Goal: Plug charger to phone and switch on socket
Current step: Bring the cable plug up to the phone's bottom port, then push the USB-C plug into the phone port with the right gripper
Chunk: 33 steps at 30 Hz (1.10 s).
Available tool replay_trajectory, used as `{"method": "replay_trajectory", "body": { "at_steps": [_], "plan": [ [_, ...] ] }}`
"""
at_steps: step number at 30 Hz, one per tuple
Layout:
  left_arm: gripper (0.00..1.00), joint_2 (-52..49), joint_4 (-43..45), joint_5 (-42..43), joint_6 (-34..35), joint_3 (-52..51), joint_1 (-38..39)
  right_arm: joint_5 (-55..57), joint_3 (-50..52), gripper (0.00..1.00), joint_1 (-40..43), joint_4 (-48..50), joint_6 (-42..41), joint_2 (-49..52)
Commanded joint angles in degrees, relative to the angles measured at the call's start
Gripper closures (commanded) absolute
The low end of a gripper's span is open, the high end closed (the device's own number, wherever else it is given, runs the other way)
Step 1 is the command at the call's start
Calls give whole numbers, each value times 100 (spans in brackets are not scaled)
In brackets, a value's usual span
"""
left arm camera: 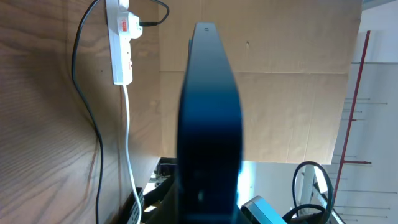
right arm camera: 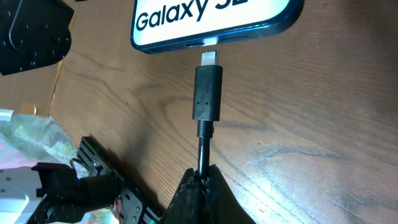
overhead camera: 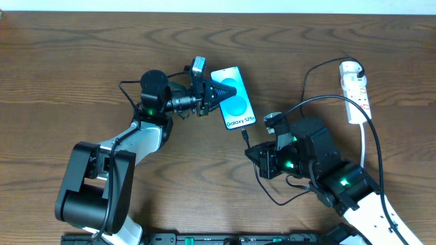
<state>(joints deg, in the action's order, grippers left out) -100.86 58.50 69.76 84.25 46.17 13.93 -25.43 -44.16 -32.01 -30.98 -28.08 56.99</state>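
Observation:
The phone (overhead camera: 234, 97) with its blue screen and "Galaxy S25+" band is held by my left gripper (overhead camera: 212, 94), shut on its left edge; in the left wrist view the phone (left arm camera: 209, 112) fills the middle edge-on. My right gripper (overhead camera: 255, 151) is shut on the charger cable just behind its black connector (right arm camera: 207, 93). The metal tip sits just short of the port in the phone's bottom edge (right arm camera: 211, 25), lined up with it. The white socket (overhead camera: 355, 89) lies at the far right with the black plug in its top end; it also shows in the left wrist view (left arm camera: 120, 43).
The charger's thin black cable (overhead camera: 327, 102) loops from the socket across the wooden table (overhead camera: 102, 54) toward my right arm. The socket's white cord (overhead camera: 364, 146) runs down the right side. Both arm bases stand at the front edge.

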Motion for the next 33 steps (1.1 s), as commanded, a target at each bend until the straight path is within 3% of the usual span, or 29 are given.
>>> {"method": "replay_trajectory", "body": {
  "at_steps": [1, 33],
  "plan": [
    [93, 55, 76, 61, -234, 153, -2, 24, -2, 99, -35, 15, -61, 7],
    [92, 55, 74, 83, -514, 105, -2, 26, -2, 99, -35, 170, -61, 7]
  ]
}}
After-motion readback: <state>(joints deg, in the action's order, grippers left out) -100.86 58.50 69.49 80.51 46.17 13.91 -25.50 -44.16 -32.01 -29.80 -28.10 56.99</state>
